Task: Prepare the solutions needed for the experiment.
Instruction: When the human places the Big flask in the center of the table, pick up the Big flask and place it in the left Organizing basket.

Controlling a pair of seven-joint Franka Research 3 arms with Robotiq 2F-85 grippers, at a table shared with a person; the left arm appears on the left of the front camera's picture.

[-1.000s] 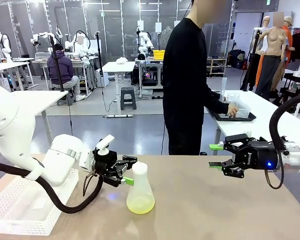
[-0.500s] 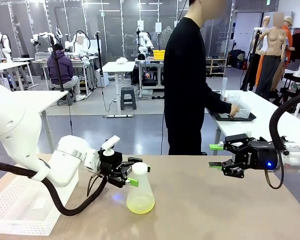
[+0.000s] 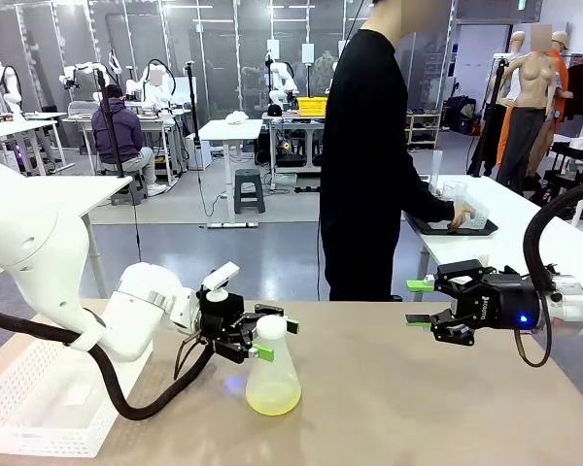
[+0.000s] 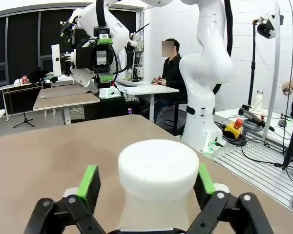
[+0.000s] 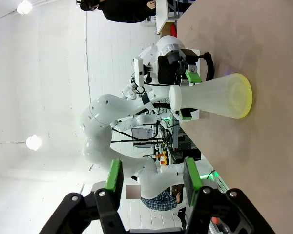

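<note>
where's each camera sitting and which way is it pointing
Front view: fixed on the robot's side, facing across the table at the person; both arms enter, left gripper around the flask neck.
Left wrist view: on the left wrist, looking along its gripper straddling the flask cap, right arm beyond.
Right wrist view: rolled sideways, over the right gripper towards the flask.
Shared: the flask shows in all three.

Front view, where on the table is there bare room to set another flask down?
The widest bare patch of table lies between the conical flask and the right pincer, which hangs above the surface. The near edge in front of the flask is bare too. It is crowded at the left: the white basket and the left pincer straddling the flask's neck.
</note>
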